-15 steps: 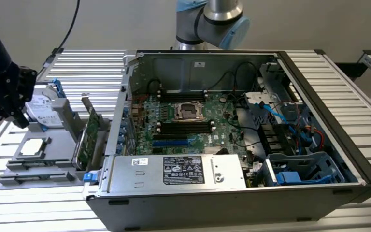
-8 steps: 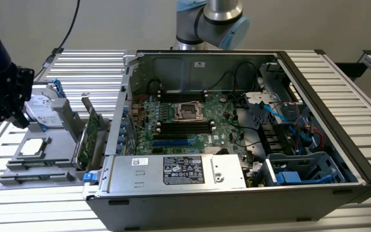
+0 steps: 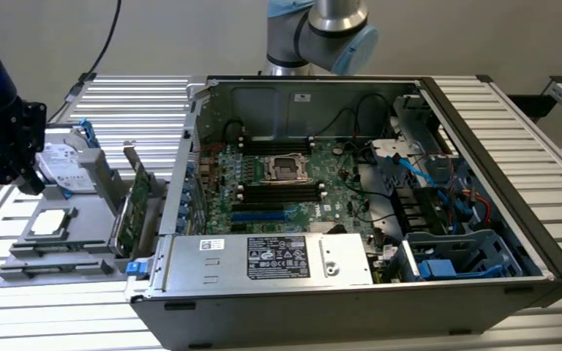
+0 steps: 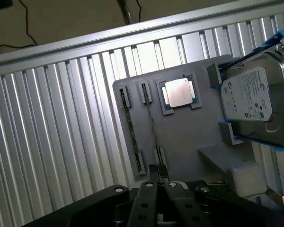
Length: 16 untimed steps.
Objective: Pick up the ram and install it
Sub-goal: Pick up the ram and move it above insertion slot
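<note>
Your black gripper (image 4: 158, 174) hangs at the exterior view's far left, over the flat gray plastic tray (image 4: 189, 142). Its two fingers are together and hold nothing. The ram (image 4: 153, 127), a thin dark stick, stands on its edge in a tray slot, just beside another stick (image 4: 130, 130). The shiny hard drive (image 4: 248, 97) has a white label, but its words are too small to read.

Robotics lab: slatted aluminium bench (image 3: 515, 131), opened PC (image 3: 359, 183).

The table (image 4: 61, 142) is ribbed shiny metal, the holder (image 4: 184, 137) matt plastic, the hard drive (image 4: 248, 97) smooth metal.
</note>
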Each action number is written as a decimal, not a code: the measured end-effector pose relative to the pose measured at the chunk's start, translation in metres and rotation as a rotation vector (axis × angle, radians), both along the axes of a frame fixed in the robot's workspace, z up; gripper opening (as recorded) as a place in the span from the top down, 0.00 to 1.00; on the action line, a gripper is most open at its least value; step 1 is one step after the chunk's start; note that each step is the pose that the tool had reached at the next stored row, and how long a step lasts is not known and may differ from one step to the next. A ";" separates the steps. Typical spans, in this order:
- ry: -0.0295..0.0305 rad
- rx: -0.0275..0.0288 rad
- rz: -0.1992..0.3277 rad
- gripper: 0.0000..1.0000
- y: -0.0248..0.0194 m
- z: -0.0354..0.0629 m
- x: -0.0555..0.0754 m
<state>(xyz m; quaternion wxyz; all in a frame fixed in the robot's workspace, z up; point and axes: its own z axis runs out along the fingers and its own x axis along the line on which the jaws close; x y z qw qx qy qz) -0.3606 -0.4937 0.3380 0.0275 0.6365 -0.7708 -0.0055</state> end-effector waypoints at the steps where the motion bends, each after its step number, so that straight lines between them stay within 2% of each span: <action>1: 0.0000 0.0000 0.018 0.89 0.0000 0.0000 0.000; 12: 0.0001 -0.0001 0.217 0.89 0.0000 -0.0005 0.000; 16: 0.0000 0.0000 0.223 0.89 0.0000 -0.0006 0.000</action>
